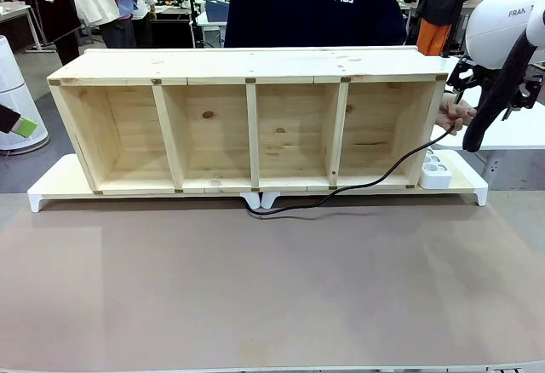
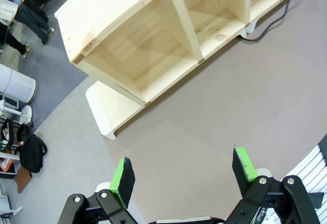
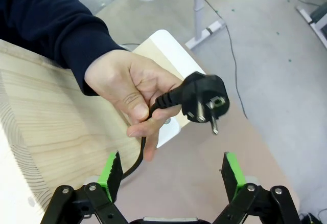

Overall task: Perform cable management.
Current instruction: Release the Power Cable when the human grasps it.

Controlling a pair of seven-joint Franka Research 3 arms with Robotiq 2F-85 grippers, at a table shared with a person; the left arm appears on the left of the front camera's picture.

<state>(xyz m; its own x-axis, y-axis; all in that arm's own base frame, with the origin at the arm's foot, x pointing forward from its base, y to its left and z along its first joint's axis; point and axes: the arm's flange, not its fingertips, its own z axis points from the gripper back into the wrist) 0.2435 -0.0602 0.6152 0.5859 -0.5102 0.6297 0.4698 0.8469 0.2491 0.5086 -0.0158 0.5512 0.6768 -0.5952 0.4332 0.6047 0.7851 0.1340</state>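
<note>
Black cable [image 3: 137,160], thin and glossy, ending in a round two-pin plug [image 3: 204,98], held by the person's hand [image 3: 130,93] just above the right tool [image 3: 172,170], whose green-padded fingers stand wide apart and empty.

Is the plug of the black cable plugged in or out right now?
Out. The plug is in the air, bare prongs showing, held by the person's hand above the open right hand, apart from the white power strip.
</note>
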